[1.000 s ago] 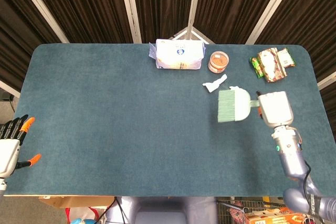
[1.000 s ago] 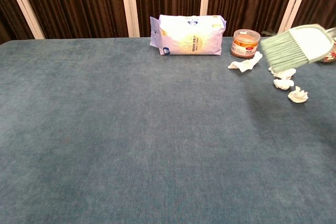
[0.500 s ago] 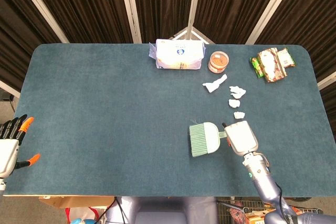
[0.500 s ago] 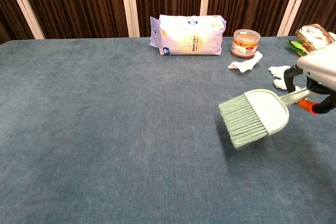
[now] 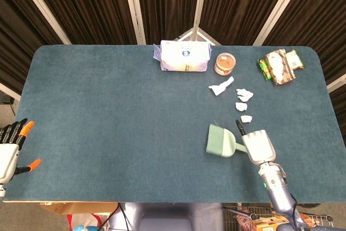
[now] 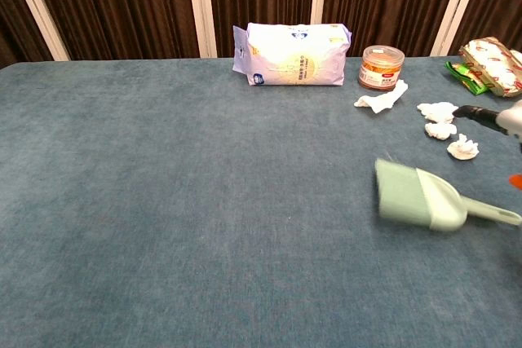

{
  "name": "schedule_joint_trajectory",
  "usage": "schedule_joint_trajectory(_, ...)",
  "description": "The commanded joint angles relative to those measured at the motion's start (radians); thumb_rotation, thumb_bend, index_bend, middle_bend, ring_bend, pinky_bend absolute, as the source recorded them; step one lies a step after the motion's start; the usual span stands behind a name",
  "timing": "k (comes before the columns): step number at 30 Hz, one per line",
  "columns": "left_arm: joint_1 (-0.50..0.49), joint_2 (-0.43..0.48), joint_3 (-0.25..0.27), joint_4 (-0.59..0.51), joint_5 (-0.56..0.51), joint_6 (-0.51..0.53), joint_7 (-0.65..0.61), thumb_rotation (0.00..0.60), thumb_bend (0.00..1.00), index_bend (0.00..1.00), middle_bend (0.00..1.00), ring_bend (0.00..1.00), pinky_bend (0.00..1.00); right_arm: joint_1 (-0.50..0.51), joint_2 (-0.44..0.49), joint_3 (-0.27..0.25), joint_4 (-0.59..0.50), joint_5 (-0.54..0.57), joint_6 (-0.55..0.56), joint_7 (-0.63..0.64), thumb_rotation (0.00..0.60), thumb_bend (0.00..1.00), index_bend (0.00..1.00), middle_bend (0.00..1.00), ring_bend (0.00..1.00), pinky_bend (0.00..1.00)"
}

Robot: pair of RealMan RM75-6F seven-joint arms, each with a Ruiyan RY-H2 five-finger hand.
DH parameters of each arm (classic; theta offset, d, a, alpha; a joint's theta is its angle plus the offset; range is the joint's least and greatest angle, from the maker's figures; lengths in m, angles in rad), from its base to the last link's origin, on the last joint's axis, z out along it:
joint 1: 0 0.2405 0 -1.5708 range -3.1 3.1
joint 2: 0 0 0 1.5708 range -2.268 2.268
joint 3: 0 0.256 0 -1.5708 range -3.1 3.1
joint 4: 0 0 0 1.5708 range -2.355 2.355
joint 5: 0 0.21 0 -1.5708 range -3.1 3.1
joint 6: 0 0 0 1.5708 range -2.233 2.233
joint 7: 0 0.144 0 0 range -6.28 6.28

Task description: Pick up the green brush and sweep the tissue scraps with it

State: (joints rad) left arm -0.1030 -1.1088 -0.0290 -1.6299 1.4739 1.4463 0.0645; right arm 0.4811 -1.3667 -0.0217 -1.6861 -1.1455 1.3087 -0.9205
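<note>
While the right hand has let go of the green brush near the table's right front, the tissue scraps lie unswept just beyond it; left hand idle, fingers apart.

White hands — black fingers, orange-tipped.
</note>
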Motion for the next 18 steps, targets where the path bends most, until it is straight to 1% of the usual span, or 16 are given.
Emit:
schedule_joint_trajectory(1,0.001,0.0,0.0,0.0,-0.003,-0.001,0.0,0.6,0.0,0.0,0.0,0.0,0.0,-0.027,0.034,-0.006,0.001,-0.01,0.027,0.036,0.6,0.36,0.0,0.98,1.0,0.96)
schedule_joint_trajectory(5,0.0,0.0,-0.001,0.0,-0.004,-0.002,0.002,0.6,0.0,0.0,0.0,0.0,0.0,-0.075,0.089,-0.004,-0.007,-0.037,0.075,0.15,0.6,0.36,0.0,0.97,0.98,0.95)
schedule_joint_trajectory(7,0.0,-0.001,0.0,-0.001,-0.003,-0.002,0.005,0.6,0.0,0.0,0.0,0.0,0.0,-0.101,0.114,-0.002,-0.007,-0.069,0.106,0.226,0.6,0.36,0.0,0.93,0.93,0.91)
schedule_joint_trajectory(8,0.0,-0.001,0.0,-0.002,-0.003,-0.002,0.006,0.6,0.0,0.0,0.0,0.0,0.0,-0.111,0.122,-0.001,-0.004,-0.083,0.119,0.258,0.6,0.36,0.0,0.85,0.86,0.85)
schedule_joint_trajectory(9,0.0,-0.001,-0.001,-0.002,-0.003,-0.002,0.007,0.6,0.0,0.0,0.0,0.0,0.0,-0.12,0.128,-0.001,0.0,-0.097,0.129,0.289,0.6,0.36,0.0,0.72,0.74,0.74)
schedule_joint_trajectory(10,0.0,-0.001,-0.001,-0.003,-0.003,-0.001,0.008,0.6,0.0,0.0,0.0,0.0,0.0,-0.137,0.138,-0.003,0.002,-0.114,0.144,0.341,0.6,0.36,0.0,0.62,0.63,0.64)
schedule_joint_trajectory(12,0.0,-0.001,-0.002,-0.002,-0.002,0.002,0.009,0.6,0.0,0.0,0.0,0.0,0.0,-0.153,0.153,-0.008,0.001,-0.138,0.155,0.398,0.6,0.36,0.0,0.31,0.29,0.31)
schedule_joint_trajectory(14,0.0,-0.001,-0.004,0.001,-0.004,0.002,0.008,0.6,0.0,0.0,0.0,0.0,0.0,-0.172,0.177,-0.019,-0.004,-0.183,0.169,0.476,0.6,0.36,0.0,0.14,0.1,0.15)
schedule_joint_trajectory(15,0.0,-0.001,-0.005,0.002,-0.006,0.001,0.009,0.6,0.0,0.0,0.0,0.0,0.0,-0.177,0.185,-0.022,-0.002,-0.203,0.176,0.503,0.6,0.35,0.0,0.07,0.04,0.1)
schedule_joint_trajectory(17,-0.001,-0.001,-0.006,0.008,-0.014,-0.002,0.015,0.6,0.0,0.0,0.0,0.0,0.0,-0.193,0.197,-0.029,0.009,-0.257,0.205,0.565,0.6,0.35,0.0,0.01,0.0,0.05)
schedule_joint_trajectory(18,-0.001,-0.001,-0.007,0.01,-0.017,-0.005,0.019,0.6,0.0,0.0,0.0,0.0,0.0,-0.2,0.199,-0.032,0.016,-0.279,0.219,0.582,0.6,0.35,0.0,0.0,0.0,0.03)
